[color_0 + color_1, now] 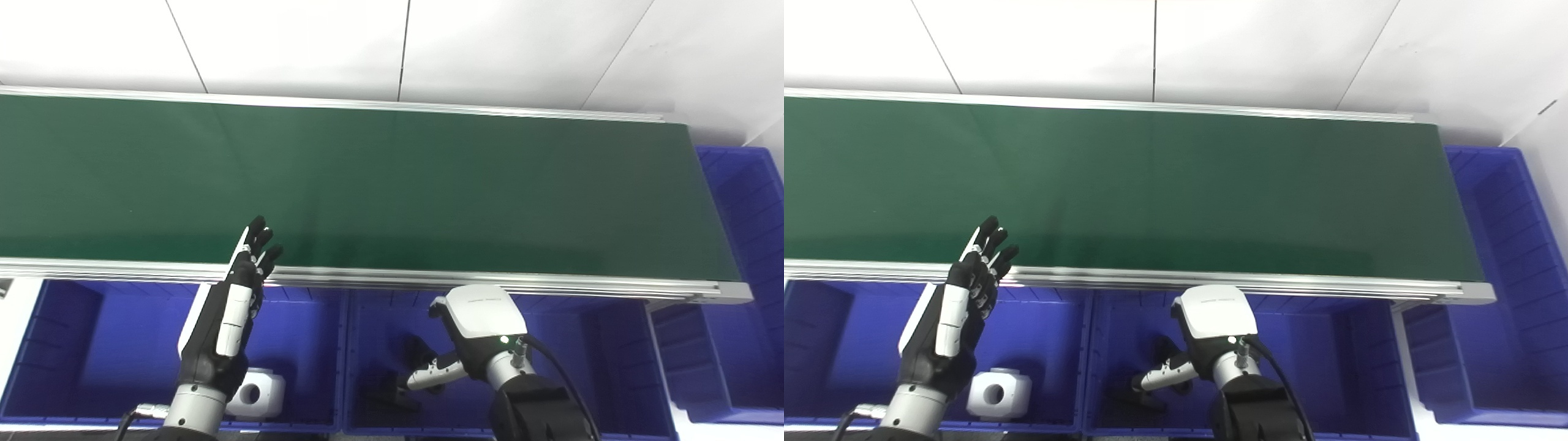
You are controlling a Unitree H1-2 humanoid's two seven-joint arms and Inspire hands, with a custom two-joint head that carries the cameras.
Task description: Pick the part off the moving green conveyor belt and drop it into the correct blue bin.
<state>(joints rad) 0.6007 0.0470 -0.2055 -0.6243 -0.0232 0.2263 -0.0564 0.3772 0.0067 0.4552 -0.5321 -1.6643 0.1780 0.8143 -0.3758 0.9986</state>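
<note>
Left hand [236, 306] open — right hand [474, 327] over blue bin [588, 343]

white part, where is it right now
The white part lies in the left blue bin below the conveyor belt, just right of the left hand's wrist.

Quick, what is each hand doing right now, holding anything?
Left hand: open, fingers straight and apart, raised at the belt's near edge, holding nothing.
Right hand: down in the middle blue bin, fingers mostly hidden; cannot tell.
</note>
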